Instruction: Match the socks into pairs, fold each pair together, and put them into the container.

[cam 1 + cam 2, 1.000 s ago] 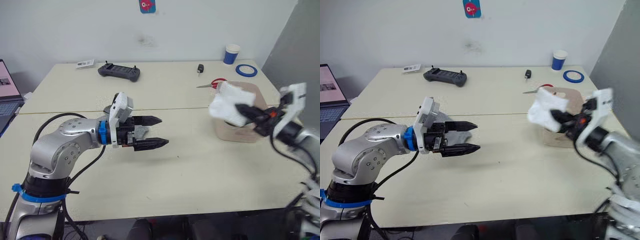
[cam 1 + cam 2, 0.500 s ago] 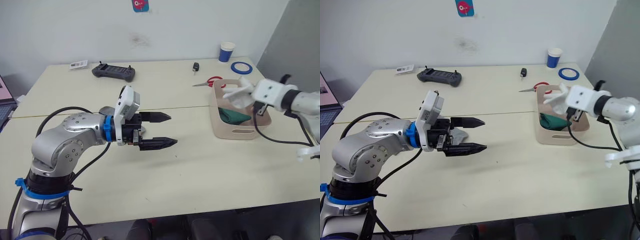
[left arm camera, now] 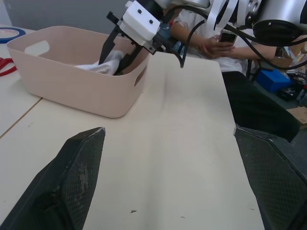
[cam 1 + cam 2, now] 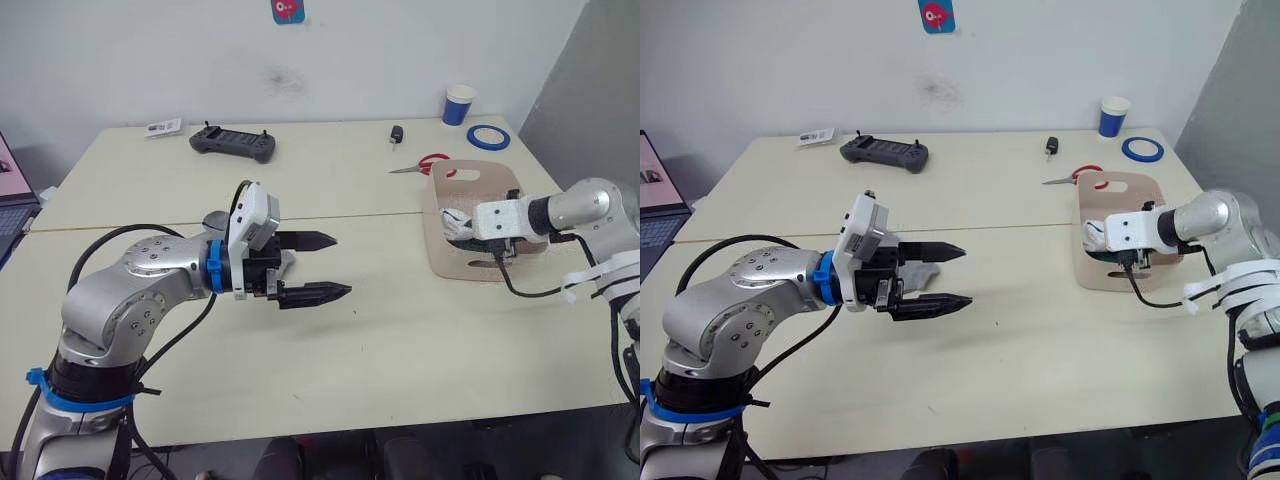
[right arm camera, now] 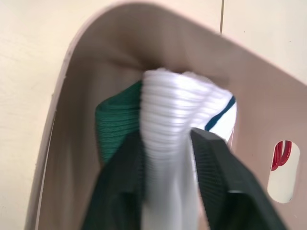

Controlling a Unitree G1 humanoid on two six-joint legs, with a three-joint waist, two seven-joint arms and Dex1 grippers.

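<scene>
From my seat I've got the big cream worktop (image 4: 380, 340) with the pinkish-beige container (image 4: 470, 262) sitting near its right edge. My left pincer (image 4: 312, 267) hangs over the middle of the worktop with its fingers spread apart and nothing between them – a grey sock (image 4: 923, 272) lies on the worktop right behind it. My right pincer (image 3: 117, 55) is down inside the container, opening to let go of the white sock pair (image 5: 175, 139) – the navy stripe is peeking out. The dark green socks (image 5: 117, 125) are in the container just beside the white ones, touching them
</scene>
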